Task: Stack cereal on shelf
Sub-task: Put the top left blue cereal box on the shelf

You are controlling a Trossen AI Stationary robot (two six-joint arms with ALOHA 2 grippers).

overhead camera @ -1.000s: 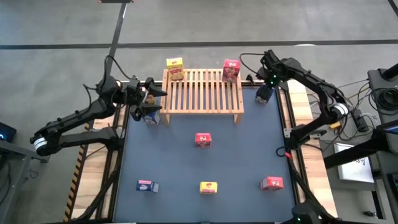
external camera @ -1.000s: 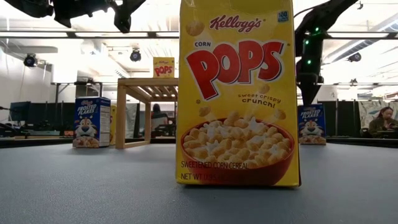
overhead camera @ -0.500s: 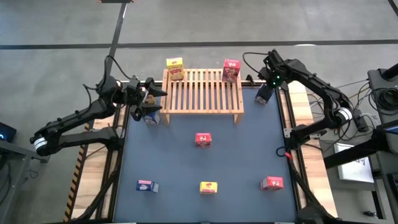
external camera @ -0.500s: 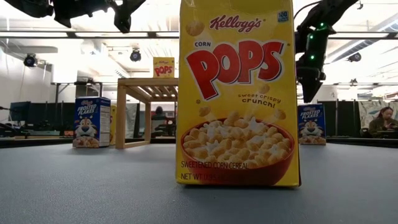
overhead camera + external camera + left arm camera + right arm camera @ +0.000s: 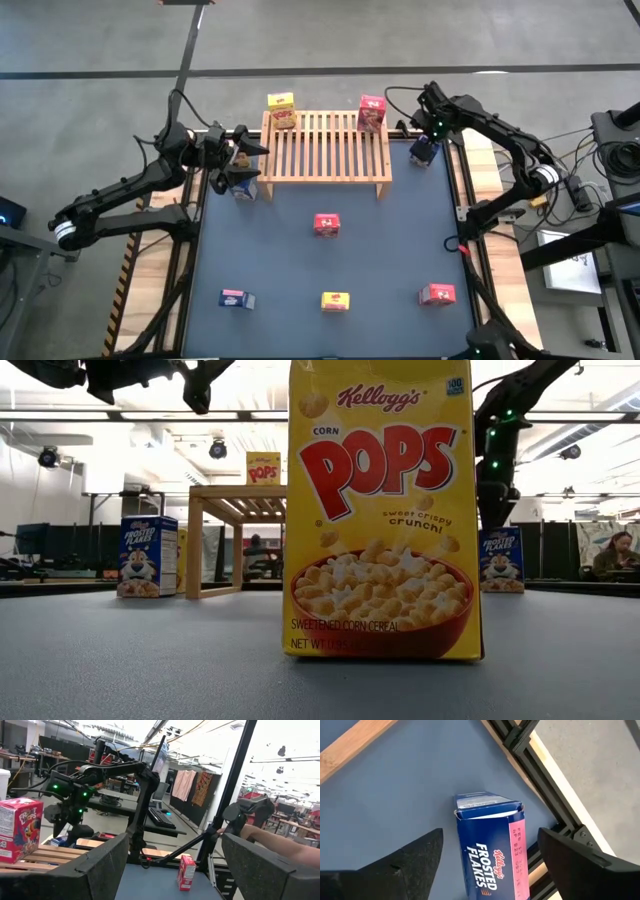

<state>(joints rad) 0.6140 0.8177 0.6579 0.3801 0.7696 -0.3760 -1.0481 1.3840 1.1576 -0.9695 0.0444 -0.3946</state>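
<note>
Now lower the right gripper [image 5: 487, 870], fingers spread wide and empty, squarely astride the blue cereal box [image 5: 490, 847]; left gripper [image 5: 172, 870] waits, likewise wide and empty.

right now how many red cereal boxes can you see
3. One red box stands on the shelf, at its far right corner; a second red box is mid table; a third red box near its front right. None seems hidden.
</note>
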